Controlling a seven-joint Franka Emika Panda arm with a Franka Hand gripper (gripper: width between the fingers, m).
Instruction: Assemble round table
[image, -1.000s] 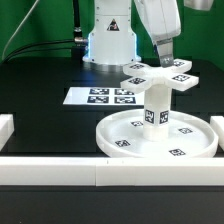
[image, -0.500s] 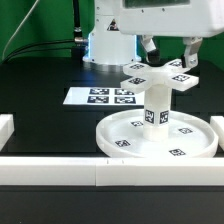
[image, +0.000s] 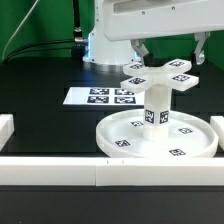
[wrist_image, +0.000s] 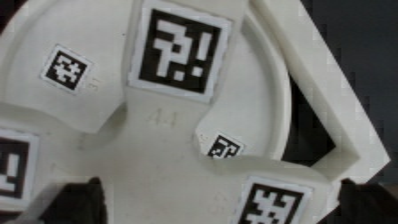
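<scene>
I am hovering my gripper at the 12 o'clock edge of the exterior view, jaws standing wide and gripping nothing. One finger is hanging at about 10 o'clock from the cross-shaped piece and the other at about 2 o'clock. Whether either tip is touching the arms of the cross I cannot tell.

The cross-shaped piece is lying flat on top of the short cylinder leg, which is standing upright on the hub of the round disc. The disc is resting rim-up on the black table, low in the view towards 5 o'clock.

In the wrist view the cross-shaped piece is filling nearly the whole frame, close beneath my camera. It is carrying several square tags, each a black block with a white blocky pattern, no lettering that I can read. The leg and the floor of the disc are showing the same kind of tag.

The marker board is lying flat at about 10 o'clock from the disc, just beside it, with four tags printed in a grid. White border bars are running along the 6 o'clock edge, and another at 9 o'clock.
</scene>
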